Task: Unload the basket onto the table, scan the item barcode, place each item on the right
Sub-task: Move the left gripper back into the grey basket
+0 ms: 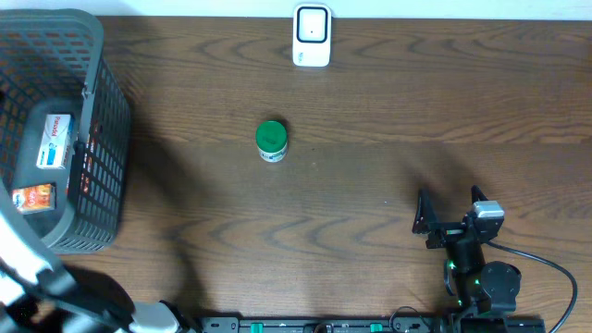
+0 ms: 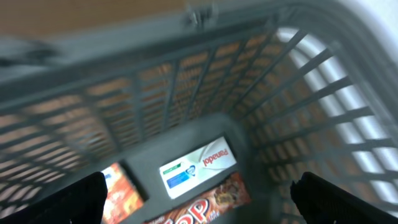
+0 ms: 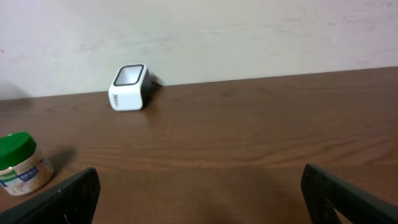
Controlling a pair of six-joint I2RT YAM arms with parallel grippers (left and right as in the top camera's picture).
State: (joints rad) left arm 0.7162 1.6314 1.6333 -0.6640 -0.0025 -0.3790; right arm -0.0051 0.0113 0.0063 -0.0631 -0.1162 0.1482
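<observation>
medicine box [image 2: 198, 167] is seen lying flat, label up, on the floor of the grey basket [image 1: 104, 157] at the left of the surface [image 1: 388, 120], with a snack packet [image 2: 208, 200] just beside it. the left end effector [image 2: 200, 186] is held above them, spread wide and empty. the right end effector [image 1: 449, 211] is parked near the front edge, also wide and empty. the flat box may well be missed, or the packet caught along with it, since the two lie so close. the basket wall could also be struck on the way down. a green-lidded jar [image 1: 271, 141] is stood mid-surface, well apart from the white scanner [image 1: 312, 35] at the back. the surface is dark wood grain, backed by a plain pale wall [image 3: 249, 31].
</observation>
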